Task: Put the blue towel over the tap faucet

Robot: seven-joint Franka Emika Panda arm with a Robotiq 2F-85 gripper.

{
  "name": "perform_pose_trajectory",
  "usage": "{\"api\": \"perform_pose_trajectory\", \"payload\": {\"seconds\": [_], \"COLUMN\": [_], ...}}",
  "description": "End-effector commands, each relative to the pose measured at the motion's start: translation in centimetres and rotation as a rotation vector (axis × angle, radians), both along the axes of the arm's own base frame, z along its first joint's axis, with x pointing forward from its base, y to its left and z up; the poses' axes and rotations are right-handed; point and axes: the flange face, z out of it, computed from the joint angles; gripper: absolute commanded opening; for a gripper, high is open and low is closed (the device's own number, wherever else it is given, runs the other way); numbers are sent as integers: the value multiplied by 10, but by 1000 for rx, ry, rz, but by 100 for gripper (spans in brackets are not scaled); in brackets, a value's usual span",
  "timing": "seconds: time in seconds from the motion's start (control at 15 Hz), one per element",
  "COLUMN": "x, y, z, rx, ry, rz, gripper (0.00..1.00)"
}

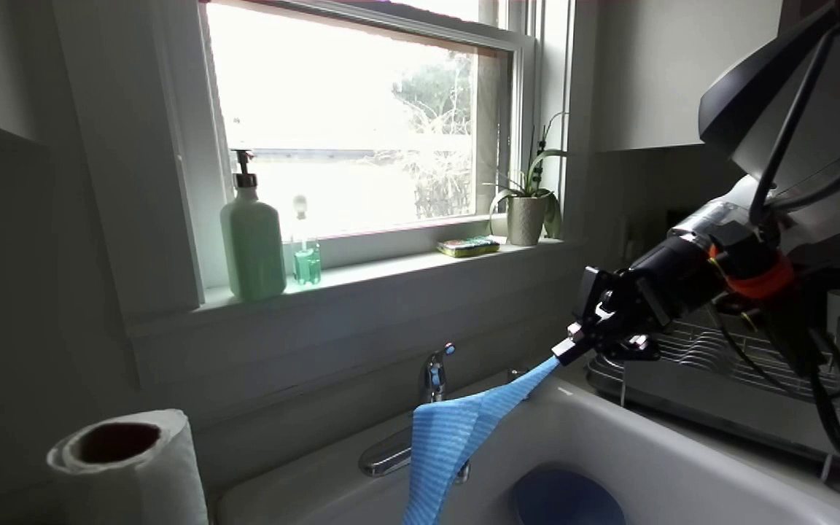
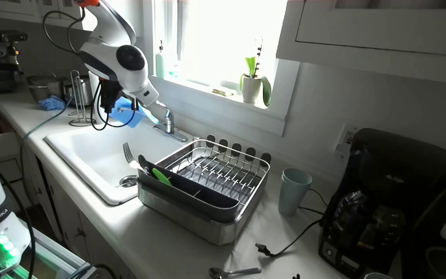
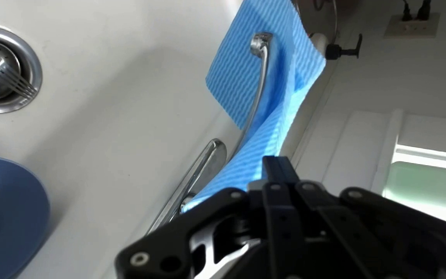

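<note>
The hand (image 1: 563, 353), above the sink (image 3: 103, 128), is drawn to a narrow pinch on one end of a striped blue towel (image 1: 438, 441). From the fingertips the towel runs down as a taut, narrow strip, then widens into a loose hanging panel. The tap (image 1: 433, 379) stands near the hand, to its left in an exterior view, where the towel crosses in front of its lower part and the lever shows above the cloth. In the wrist view, the cloth nearest the hand overlaps the root of the spout (image 3: 263, 69), and the wider panel lies behind the spout as seen from the hand; whether towel and spout touch cannot be told.

Below the hand, in the sink: a round dark-blue dish (image 3: 8, 213). Up and to the left of the hand, a windowsill (image 1: 383, 271) carries a soap bottle (image 1: 256, 240), a small bottle (image 1: 307, 268), a sponge (image 1: 468, 248) and a potted plant (image 1: 526, 219); down and to the left, a paper roll (image 1: 146, 481). Well apart from the hand, on the bench (image 2: 161, 240), a dish rack (image 2: 184, 217) holds a fork (image 2: 129, 153), tilted toward the sink.
</note>
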Motion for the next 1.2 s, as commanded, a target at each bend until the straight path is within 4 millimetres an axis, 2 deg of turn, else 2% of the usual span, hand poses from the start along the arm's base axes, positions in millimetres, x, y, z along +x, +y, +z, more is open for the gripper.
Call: {"api": "perform_pose_trajectory", "payload": {"seconds": [0.0, 0.13, 0.33, 0.6, 1.13], "x": [0, 0, 4, 9, 35], "y": [0, 0, -15, -22, -28], "z": [0, 0, -13, -22, -11], "rx": [0, 0, -1, 24, 15], "ry": [1, 2, 56, 88, 53], "rz": [0, 0, -81, -119, -178], "gripper": [2, 1, 1, 1, 1]}}
